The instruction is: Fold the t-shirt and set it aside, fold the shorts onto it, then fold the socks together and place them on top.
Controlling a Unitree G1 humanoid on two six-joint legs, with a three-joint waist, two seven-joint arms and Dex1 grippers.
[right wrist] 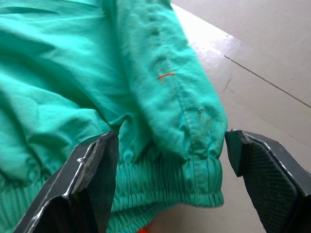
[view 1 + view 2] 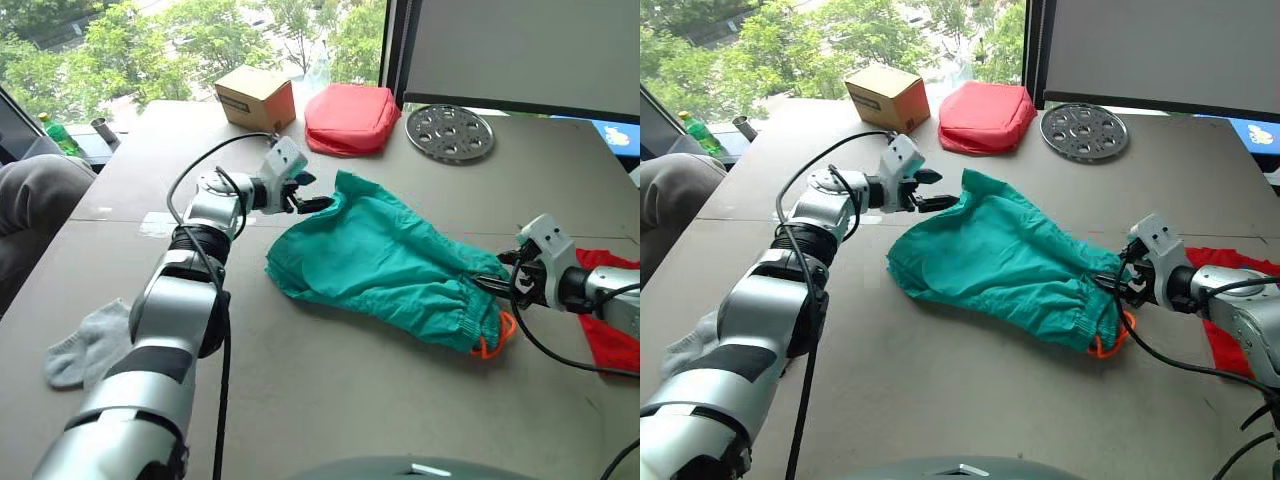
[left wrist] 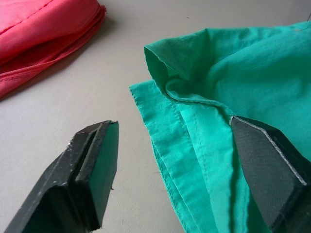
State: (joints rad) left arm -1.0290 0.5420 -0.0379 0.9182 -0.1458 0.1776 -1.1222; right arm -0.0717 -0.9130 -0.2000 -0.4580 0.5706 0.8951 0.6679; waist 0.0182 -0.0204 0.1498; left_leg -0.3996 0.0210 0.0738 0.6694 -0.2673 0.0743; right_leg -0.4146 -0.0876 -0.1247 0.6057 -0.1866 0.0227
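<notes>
Shorts [image 2: 385,262] lie mid-counter [image 2: 330,400], folded over. Thin, limp, slippery woven cloth; likely sags unless held at two points. Left gripper [image 2: 312,202] fingers spread around leg hem; right gripper [image 2: 492,283] fingers spread at elastic waistband, the firmer hold.

one shorts [image 2: 385,262], one t-shirt [image 2: 608,335], two socks [image 2: 88,345]

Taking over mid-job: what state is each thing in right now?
shorts: folded in half, on table
t-shirt: set aside at table's right edge
socks: unfolded, loose
left gripper: open, straddling shorts' leg hem
right gripper: open, around waistband
pouch: zipped shut
</notes>
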